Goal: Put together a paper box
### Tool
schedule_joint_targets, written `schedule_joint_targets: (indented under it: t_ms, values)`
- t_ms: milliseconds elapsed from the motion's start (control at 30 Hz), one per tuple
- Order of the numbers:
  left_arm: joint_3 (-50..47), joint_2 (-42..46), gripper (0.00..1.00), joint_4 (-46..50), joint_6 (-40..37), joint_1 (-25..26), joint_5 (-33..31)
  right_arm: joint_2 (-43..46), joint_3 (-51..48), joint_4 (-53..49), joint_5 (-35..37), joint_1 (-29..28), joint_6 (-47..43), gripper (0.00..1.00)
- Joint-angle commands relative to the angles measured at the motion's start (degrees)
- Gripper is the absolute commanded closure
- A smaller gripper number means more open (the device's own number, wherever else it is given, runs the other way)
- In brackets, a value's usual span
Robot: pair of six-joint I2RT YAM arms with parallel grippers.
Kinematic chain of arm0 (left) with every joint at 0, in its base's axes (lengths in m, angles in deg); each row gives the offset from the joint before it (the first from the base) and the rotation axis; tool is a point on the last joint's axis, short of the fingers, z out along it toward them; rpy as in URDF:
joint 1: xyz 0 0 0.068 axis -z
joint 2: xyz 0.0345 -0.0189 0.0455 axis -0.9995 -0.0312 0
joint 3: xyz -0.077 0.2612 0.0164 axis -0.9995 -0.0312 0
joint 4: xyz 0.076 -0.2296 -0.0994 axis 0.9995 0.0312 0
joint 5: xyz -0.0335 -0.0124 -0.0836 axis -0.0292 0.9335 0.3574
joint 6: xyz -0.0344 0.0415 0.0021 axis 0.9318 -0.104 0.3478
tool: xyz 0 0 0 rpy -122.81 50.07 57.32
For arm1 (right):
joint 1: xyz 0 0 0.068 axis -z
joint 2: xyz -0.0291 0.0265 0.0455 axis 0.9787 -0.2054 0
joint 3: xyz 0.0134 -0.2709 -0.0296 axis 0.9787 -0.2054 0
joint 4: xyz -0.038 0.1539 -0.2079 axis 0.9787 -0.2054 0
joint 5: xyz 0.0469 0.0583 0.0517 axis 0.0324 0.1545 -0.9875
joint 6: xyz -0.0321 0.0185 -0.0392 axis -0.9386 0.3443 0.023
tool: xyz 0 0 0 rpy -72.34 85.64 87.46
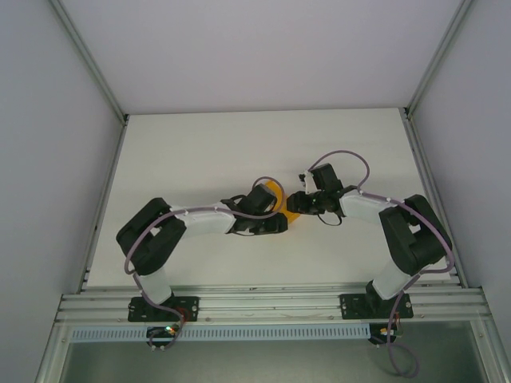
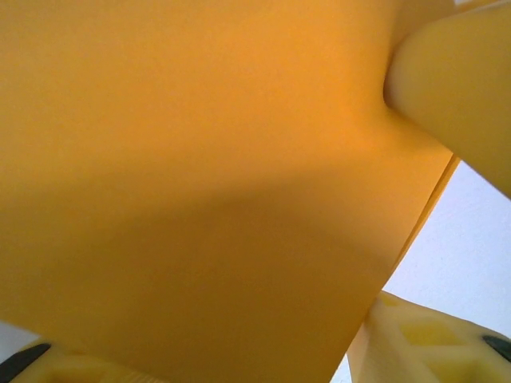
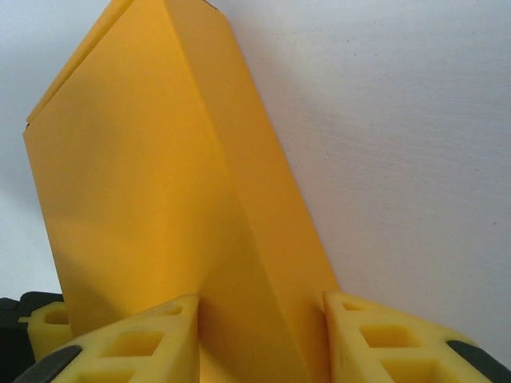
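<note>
Near the middle of the tabletop [image 1: 200,152], the light, easily creased paper box [image 1: 289,214] is pinched across its narrow sides by the right pincer [image 3: 259,302], while the left pincer [image 1: 270,214] sits close to a broad face, grip impossible to tell; it is probably best held gently near folded edges.

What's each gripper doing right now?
Left gripper: paper box sits between its jaws; clamped or not cannot be told.
Right gripper: closed on the paper box.
</note>
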Motion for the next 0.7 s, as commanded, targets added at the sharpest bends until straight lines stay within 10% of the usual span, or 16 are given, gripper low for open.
schedule_joint_targets:
  t_ms: [0, 100, 333, 433, 667]
  values:
    - [1.2, -6.1, 0.84, -8.8, 1.2, -0.1, -2.7, -0.1, -2.4, -3.9, -5.8, -3.4, 3.0, 0.63]
    - [1.3, -6.7, 1.00, -8.9, 1.0, -0.3, -2.1, 0.1, -2.3, -5.3, -4.5, -3.4, 2.3, 0.63]
    - [1.0, -6.3, 1.00, -8.3, -0.7, -0.6, -0.1, 0.7, -1.0, -8.6, -1.4, -3.2, 0.2, 0.63]
    - [-0.2, -4.2, 0.73, -6.7, -2.1, -0.8, -0.8, 1.5, -0.1, -10.4, 1.3, -2.7, -0.5, 0.63]
    - [-4.2, 1.2, 0.63, -6.6, -3.1, -1.4, -1.1, 1.5, 2.4, -16.1, 12.3, -2.7, -2.2, 0.70]
